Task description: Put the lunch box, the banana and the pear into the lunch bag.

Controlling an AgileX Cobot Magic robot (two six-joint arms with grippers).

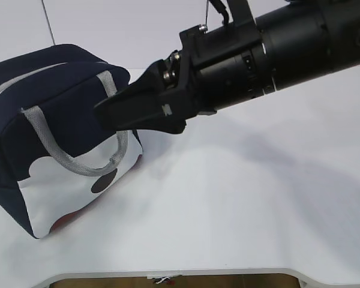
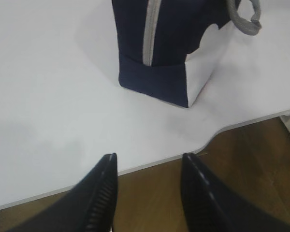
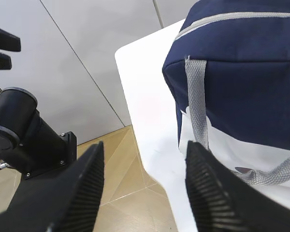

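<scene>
The navy-blue lunch bag [image 1: 48, 90] with a white lower panel and a dark spot stands on the left of the white table [image 1: 258, 210]. Its grey zipper [image 2: 151, 34] looks closed along the part that shows. My right gripper [image 1: 108, 114] reaches across from the right, open and empty, its tips in front of the bag's side by the grey handle [image 1: 66, 153]. In the right wrist view the gripper [image 3: 145, 145] hangs beside the bag [image 3: 241, 72]. My left gripper [image 2: 150, 159] is open and empty over the table's edge, apart from the bag [image 2: 154, 48]. The lunch box, banana and pear are out of view.
The table's front edge [image 1: 168, 273] runs along the bottom, with wooden floor [image 2: 154, 203] beyond it. A black arm part [image 3: 24, 135] stands off the table's front edge. A white wall rises behind the table.
</scene>
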